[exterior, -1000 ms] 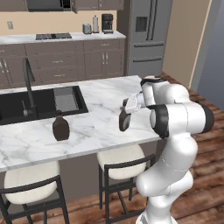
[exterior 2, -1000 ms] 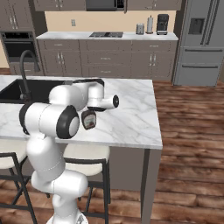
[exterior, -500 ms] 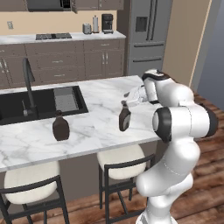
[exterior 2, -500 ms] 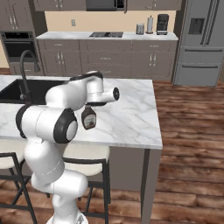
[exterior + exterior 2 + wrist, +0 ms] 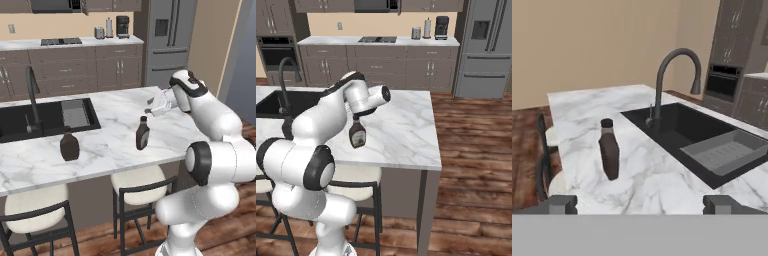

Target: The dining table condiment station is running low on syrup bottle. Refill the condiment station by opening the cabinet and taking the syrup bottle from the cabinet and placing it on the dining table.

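Note:
The syrup bottle [image 5: 142, 134] [image 5: 357, 135] stands upright and free on the dining table [image 5: 112, 107] [image 5: 403, 130], near its front edge, with its white-and-brown label showing in the right base view. My gripper [image 5: 151, 109] hovers open a little above and to the right of the bottle's cap, touching nothing. In the hand view the gripper [image 5: 639, 202] holds its tips wide apart with nothing between them. The undersides of taupe wall cabinets [image 5: 321, 5] line the far wall. Which of them is the cabinet I cannot tell.
A squatter dark bottle [image 5: 69, 145] stands farther left by the black sink [image 5: 47, 117]; the dark bottle [image 5: 609, 149] ahead in the hand view seems to be that one. The black faucet [image 5: 32, 97] [image 5: 674, 75] rises at the front edge of the sink. White-cushioned stools [image 5: 142, 182] tuck under the table's front edge.
My open gripper has drawn up and back to the right, away from the syrup bottle's neck. The bottle stays standing where it was.

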### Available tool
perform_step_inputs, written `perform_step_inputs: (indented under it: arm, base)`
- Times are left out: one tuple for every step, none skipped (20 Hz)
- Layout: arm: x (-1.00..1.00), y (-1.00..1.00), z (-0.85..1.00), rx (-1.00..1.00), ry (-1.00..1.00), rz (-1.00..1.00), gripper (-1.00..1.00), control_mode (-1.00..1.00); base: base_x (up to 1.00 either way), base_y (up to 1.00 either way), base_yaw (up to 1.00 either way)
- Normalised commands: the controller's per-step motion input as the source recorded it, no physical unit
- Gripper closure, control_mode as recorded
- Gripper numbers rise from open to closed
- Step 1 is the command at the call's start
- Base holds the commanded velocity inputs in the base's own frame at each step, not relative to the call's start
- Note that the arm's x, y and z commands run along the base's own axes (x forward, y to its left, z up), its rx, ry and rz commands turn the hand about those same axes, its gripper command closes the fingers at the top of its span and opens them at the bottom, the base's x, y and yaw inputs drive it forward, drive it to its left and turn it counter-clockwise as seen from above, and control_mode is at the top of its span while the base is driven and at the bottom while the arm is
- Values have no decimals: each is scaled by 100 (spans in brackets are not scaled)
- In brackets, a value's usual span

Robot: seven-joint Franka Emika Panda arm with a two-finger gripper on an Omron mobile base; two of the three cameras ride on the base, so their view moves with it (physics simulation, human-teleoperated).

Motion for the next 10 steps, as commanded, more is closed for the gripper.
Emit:
perform_step_inputs:
  arm:
    - [-95, 0, 67, -13, 0, 0, -100, -100]
    - [-96, 0, 66, -13, 0, 0, -100, -100]
    - [-100, 0, 64, -13, 0, 0, -100, -100]
    - [-100, 0, 56, -12, 0, -1, -100, -100]
    - [-100, 0, 53, -11, 0, -4, -100, -100]
    - [-100, 0, 48, -11, 0, -6, -100, -100]
    - [-100, 0, 43, -11, 0, -9, -100, -100]
    - [-100, 0, 39, -10, 0, -11, -100, -100]
    - [-100, 0, 29, -11, 0, -13, -100, -100]
    - [-100, 7, 24, -11, 0, -15, -100, -100]
  base:
    - [0, 0, 0]
    - [0, 0, 0]
    - [0, 0, 0]
    - [0, 0, 0]
    - [0, 0, 0]
    - [0, 0, 0]
    - [0, 0, 0]
    - [0, 0, 0]
    - [0, 0, 0]
    - [0, 0, 0]
